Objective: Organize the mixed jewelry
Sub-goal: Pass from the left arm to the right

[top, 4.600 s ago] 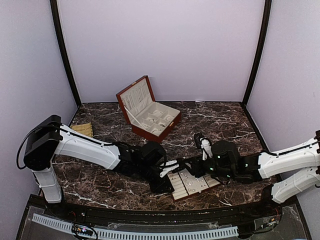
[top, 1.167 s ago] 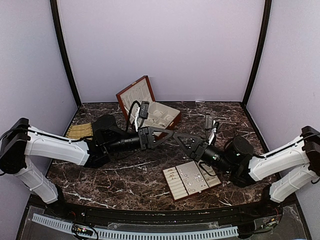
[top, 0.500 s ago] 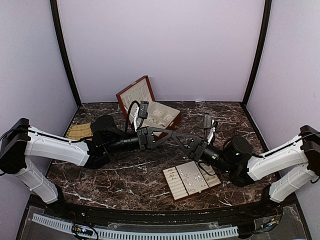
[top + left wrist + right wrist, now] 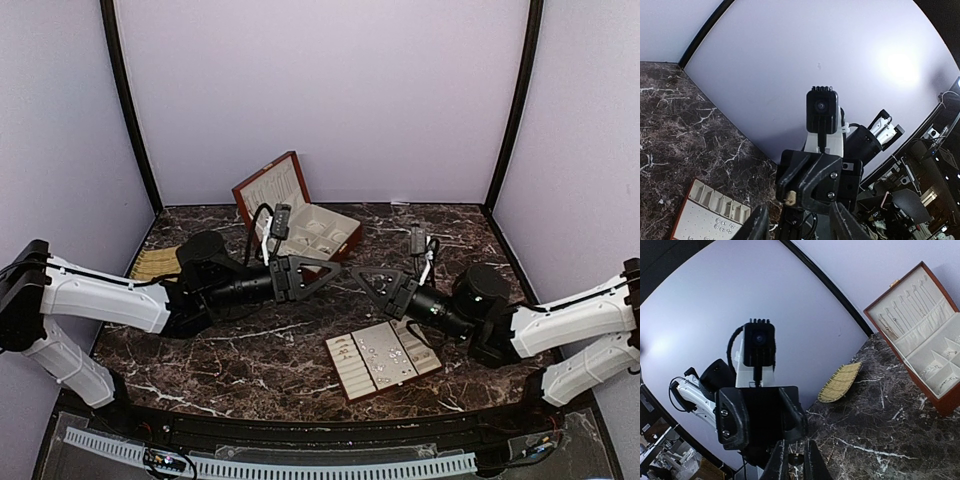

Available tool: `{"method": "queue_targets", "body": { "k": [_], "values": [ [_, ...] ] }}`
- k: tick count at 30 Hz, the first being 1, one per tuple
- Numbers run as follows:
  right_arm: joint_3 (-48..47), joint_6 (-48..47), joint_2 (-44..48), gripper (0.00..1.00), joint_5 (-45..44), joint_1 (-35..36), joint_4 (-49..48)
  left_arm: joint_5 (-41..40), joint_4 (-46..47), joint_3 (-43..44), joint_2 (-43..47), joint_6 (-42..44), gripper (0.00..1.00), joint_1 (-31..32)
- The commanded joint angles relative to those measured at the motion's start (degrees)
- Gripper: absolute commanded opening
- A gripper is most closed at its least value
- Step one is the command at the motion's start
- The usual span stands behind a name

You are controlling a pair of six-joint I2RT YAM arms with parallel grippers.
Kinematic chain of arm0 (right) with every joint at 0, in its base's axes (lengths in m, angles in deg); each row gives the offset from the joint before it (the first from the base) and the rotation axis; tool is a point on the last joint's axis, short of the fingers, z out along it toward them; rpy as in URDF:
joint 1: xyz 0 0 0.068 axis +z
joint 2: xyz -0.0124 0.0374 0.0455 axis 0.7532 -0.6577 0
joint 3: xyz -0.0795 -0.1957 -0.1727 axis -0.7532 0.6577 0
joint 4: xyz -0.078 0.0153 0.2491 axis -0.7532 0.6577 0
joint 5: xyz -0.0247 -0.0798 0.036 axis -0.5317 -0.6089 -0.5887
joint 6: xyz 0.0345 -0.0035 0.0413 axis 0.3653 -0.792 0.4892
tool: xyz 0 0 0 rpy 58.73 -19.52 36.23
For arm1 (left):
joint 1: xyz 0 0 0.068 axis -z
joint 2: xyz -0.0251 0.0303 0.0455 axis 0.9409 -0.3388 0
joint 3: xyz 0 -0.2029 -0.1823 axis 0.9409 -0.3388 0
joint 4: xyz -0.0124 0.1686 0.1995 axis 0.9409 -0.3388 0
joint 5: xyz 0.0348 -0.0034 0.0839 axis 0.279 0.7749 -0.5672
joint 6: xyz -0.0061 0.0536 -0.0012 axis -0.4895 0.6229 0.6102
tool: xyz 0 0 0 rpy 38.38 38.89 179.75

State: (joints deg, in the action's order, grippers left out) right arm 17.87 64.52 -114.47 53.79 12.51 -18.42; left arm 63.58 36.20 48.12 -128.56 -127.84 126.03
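Left gripper (image 4: 336, 268): fingers spread wide, raised above the tabletop (image 4: 455, 240).
Right gripper (image 4: 357, 273): fingers narrow, pinching a tiny pale piece (image 4: 788, 197); tips just beside the left's.
Mixed jewelry (image 4: 378, 352): silvery pieces on the cream tray (image 4: 352, 392), below both grippers.

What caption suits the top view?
Left gripper and right gripper face off above the table, open box behind, tray of jewelry in front.
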Motion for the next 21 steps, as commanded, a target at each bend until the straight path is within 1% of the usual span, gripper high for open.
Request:
{"method": "queue_targets", "body": {
  "k": [1, 6, 8, 9, 12, 15, 18, 21],
  "values": [
    [-2.1, -2.5, 3.8, 0.00, -0.4, -1.6, 14.9, -2.1, -2.9, -1.4, 4.4, 2.5, 0.45, -0.3],
    [-4.1, -4.3, 7.0, 0.00, 0.9, -3.2, 27.9, -2.7, -9.1, -1.5, 6.3, 4.9, 0.47, -1.0],
    [-6.2, -4.8, 7.1, 0.00, 1.6, -4.0, 34.6, -2.5, -13.8, -1.3, 6.5, 6.4, 0.48, -1.1],
    [-7.2, -5.1, 7.1, 0.00, 2.0, -4.4, 38.5, -2.3, -17.8, -0.9, 6.5, 7.4, 0.48, -1.2],
    [-10.8, -5.6, 5.7, 0.00, 3.4, -5.6, 49.9, -1.0, -26.0, -0.3, 5.3, 10.5, 0.48, -1.2],
    [-14.2, -5.8, 3.6, 0.00, 4.3, -6.5, 61.6, 1.1, -31.4, -0.3, 3.4, 14.2, 0.48, -1.1],
    [-16.7, -5.9, 1.1, 0.00, 5.5, -7.2, 69.5, 3.2, -36.3, 0.6, 0.7, 18.2, 0.47, -0.7],
    [-18.2, -5.9, -1.1, 0.00, 5.6, -7.4, 75.3, 5.8, -42.0, 3.2, -2.0, 21.8, 0.47, -0.2]
  ]
}}
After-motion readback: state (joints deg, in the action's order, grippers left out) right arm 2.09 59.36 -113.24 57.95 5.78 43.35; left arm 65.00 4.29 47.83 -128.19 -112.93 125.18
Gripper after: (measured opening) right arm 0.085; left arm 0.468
